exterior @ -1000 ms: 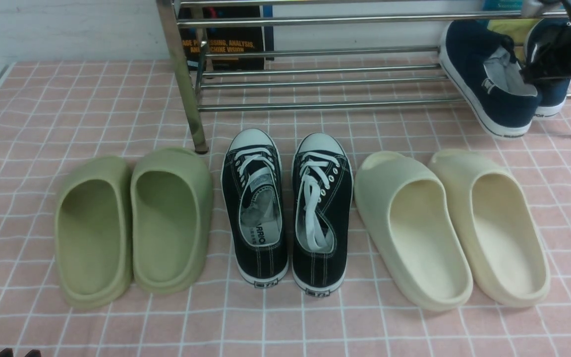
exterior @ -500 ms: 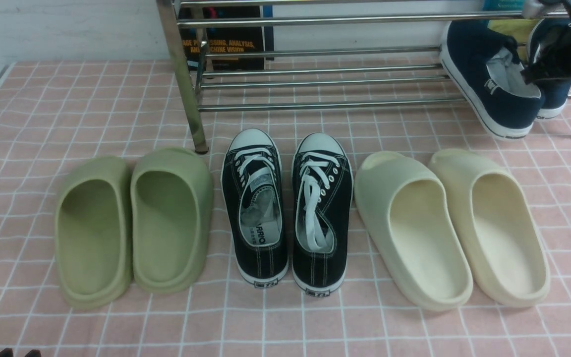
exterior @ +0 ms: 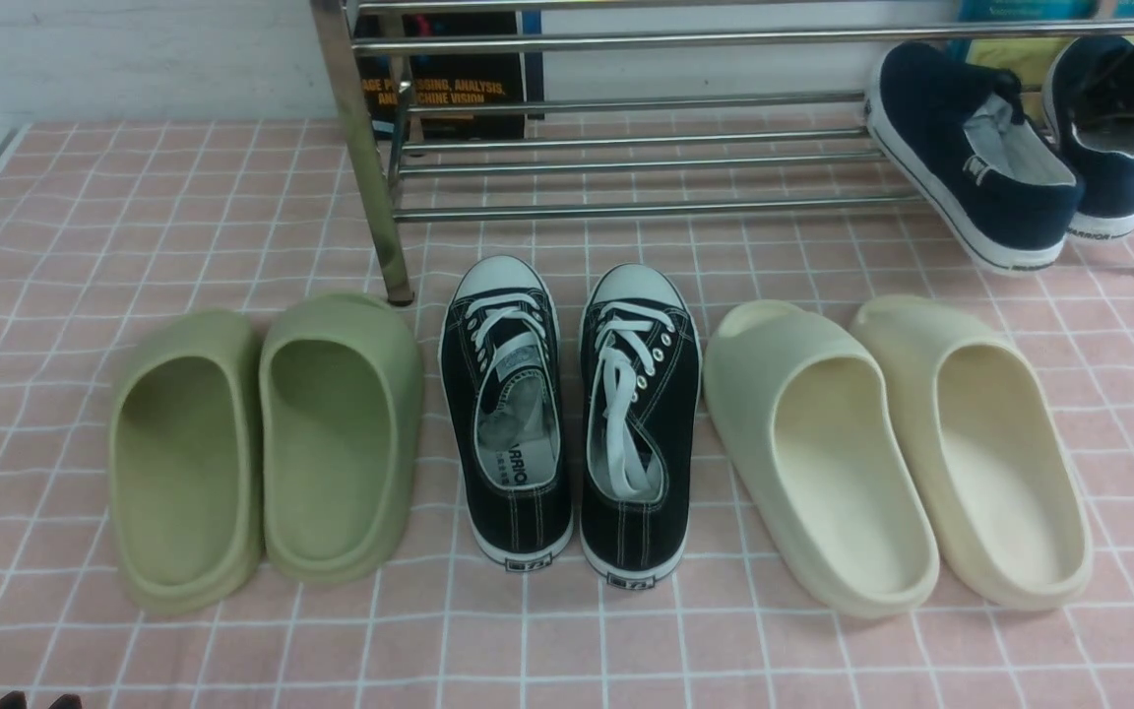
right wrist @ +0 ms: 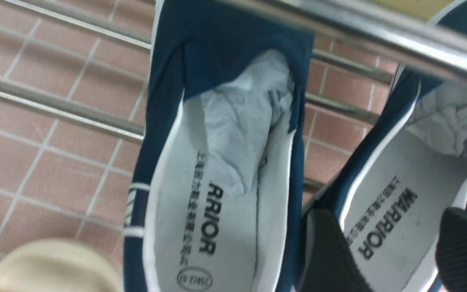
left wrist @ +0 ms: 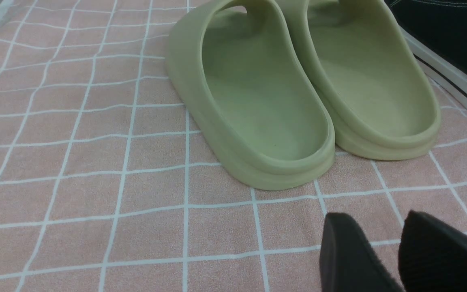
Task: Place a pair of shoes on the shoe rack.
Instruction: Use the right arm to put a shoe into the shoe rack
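Since my right claw (right wrist: 387,217) hangs with its 2 fingers spread wide either side of the heel of the end shoe (exterior: 1103,167), gripping nothing, the main risk is the exit. I cannot tell if a pad touches the collar, and a crooked pull-back could hook it and drag that shoe off the shoe rack (exterior: 626,207). Both navy shoes sit on the lowest tier at the rack's right end, toes in, heels toward me. The inner shoe (exterior: 966,158) lies skewed, heel hanging out past the front bar and tipped down toward the pink cloth (exterior: 134,197); I cannot tell if it touches. A nudge from my finger or from its mate could slide it off, since smooth gapped bars hold a sole poorly. 1 upper bar (right wrist: 379,36) crosses close ahead of my claw, so lifting forward risks a knock that shakes the rack. My left claw (left wrist: 375,219) sits low over the cloth near the green slippers (left wrist: 298,101), fingers apart and empty, so no danger there.
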You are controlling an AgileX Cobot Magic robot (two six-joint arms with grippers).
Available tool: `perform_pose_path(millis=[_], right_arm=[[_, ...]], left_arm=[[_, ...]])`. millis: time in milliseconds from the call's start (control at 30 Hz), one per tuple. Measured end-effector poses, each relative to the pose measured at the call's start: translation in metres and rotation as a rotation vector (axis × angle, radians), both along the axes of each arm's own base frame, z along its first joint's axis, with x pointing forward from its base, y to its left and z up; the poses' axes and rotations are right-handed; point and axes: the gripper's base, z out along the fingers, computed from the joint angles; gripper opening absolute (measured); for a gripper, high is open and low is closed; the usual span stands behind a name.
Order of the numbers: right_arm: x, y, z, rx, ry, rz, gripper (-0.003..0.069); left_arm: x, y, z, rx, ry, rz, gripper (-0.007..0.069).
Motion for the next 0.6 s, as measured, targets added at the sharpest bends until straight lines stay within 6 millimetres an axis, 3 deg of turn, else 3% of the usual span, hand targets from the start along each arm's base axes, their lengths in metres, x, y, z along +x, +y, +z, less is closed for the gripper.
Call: perform_pose_path(millis=[133,433,600], right_arm=[[0.000,0.000,-0.004,0.003,0.024,0.004,0.0325],[0.005,-0.001,-0.028,0.006,0.109,0.011,0.0074],[0.001,-0.004,-0.031,-0.060,0.157,0.024,0.0035]], left_arm=[[0.000,0.000,0.000,0.000,0.000,0.000,0.0237],[0.000,0.000,0.000,0.000,0.000,0.000,0.0237],[0.000,0.000,0.000,0.000,0.000,0.000,0.0237]])
